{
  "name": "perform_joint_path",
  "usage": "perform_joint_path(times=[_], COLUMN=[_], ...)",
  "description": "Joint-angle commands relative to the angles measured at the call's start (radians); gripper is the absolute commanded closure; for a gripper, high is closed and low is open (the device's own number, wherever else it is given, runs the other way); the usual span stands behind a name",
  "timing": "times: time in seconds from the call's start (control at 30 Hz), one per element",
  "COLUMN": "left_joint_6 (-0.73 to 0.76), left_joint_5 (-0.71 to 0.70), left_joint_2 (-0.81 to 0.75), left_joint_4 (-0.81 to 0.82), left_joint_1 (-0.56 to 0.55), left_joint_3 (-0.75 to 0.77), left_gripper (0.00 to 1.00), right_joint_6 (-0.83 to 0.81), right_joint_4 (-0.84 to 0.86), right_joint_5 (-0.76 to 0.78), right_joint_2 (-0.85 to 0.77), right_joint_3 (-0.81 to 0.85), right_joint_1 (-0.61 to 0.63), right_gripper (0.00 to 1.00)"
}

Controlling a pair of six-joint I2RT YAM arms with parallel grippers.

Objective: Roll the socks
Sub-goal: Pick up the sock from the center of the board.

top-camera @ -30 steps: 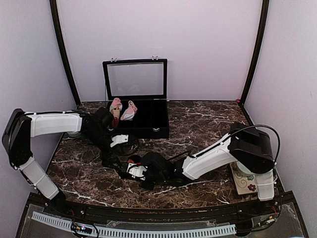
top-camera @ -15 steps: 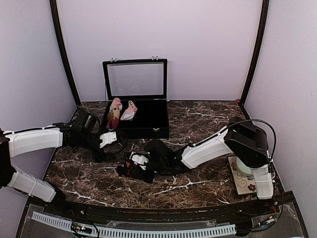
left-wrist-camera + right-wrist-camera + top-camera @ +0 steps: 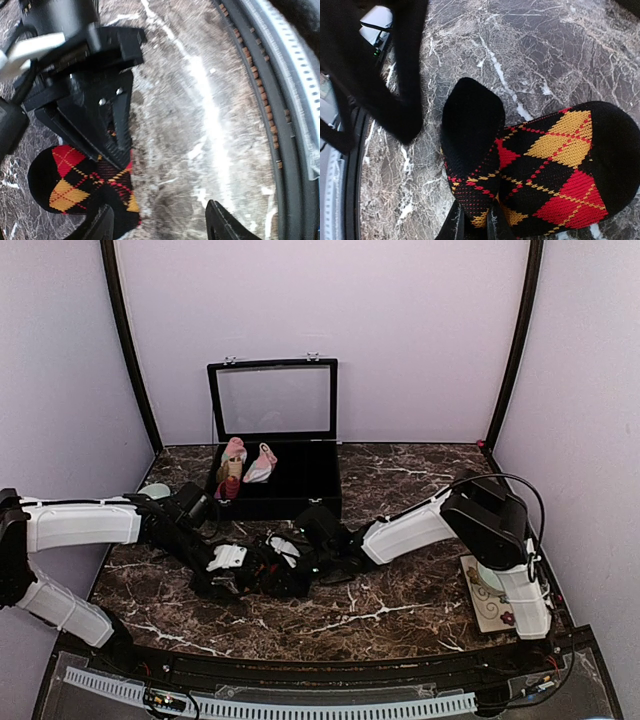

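The black argyle sock (image 3: 545,160) with red, orange and yellow diamonds lies on the marble table. My right gripper (image 3: 475,226) is shut on a folded edge of it. In the left wrist view the sock (image 3: 75,187) sits beside the left finger of my left gripper (image 3: 160,227), which is open and holds nothing. In the top view both grippers meet at the sock (image 3: 262,572), the left gripper (image 3: 238,568) from the left and the right gripper (image 3: 275,558) from the right. The pink sock (image 3: 263,464) lies in the black case.
An open black case (image 3: 300,502) with a glass lid (image 3: 275,400) stands at the back. A pink-topped upright roll (image 3: 232,466) is inside it. A patterned cloth (image 3: 490,602) lies at the right edge. The table's front rail (image 3: 280,100) runs close to my left gripper.
My left arm pulled away to the left, then came back in low beside the sock. My right gripper has carried the sock a little back and to the right.
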Motion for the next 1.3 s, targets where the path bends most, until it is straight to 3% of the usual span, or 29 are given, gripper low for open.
perform_joint_path(times=[0.0,0.43,0.67,0.9,0.97,1.03,1.27], left_joint_6=[0.057,0.09,0.071,0.042,0.035,0.034,0.037], left_joint_5=[-0.062,-0.138,-0.178,-0.127,-0.102,-0.074,0.039], left_joint_2=[0.056,0.177,0.281,0.366,0.388,0.414,0.513], left_joint_4=[0.071,0.158,0.101,-0.05,-0.095,-0.146,-0.315], left_joint_1=[-0.022,-0.034,-0.032,0.011,0.038,0.056,0.077], left_joint_3=[0.003,0.006,0.058,0.131,0.153,0.186,0.312], left_gripper=[0.34,0.52,0.79,0.8,0.8,0.79,0.78], right_joint_6=[0.051,0.14,0.191,0.202,0.196,0.19,0.169], right_joint_4=[-0.375,-0.429,-0.352,-0.275,-0.241,-0.182,0.068], right_joint_5=[0.037,-0.065,-0.07,0.011,0.078,0.146,0.45], right_joint_2=[0.137,0.156,0.093,-0.01,-0.057,-0.116,-0.353], right_joint_3=[-0.054,-0.024,-0.065,-0.13,-0.17,-0.245,-0.507], right_joint_1=[-0.021,-0.054,-0.061,-0.061,-0.061,-0.061,-0.038], right_gripper=[0.95,0.94,0.73,0.65,0.05,0.01,0.01])
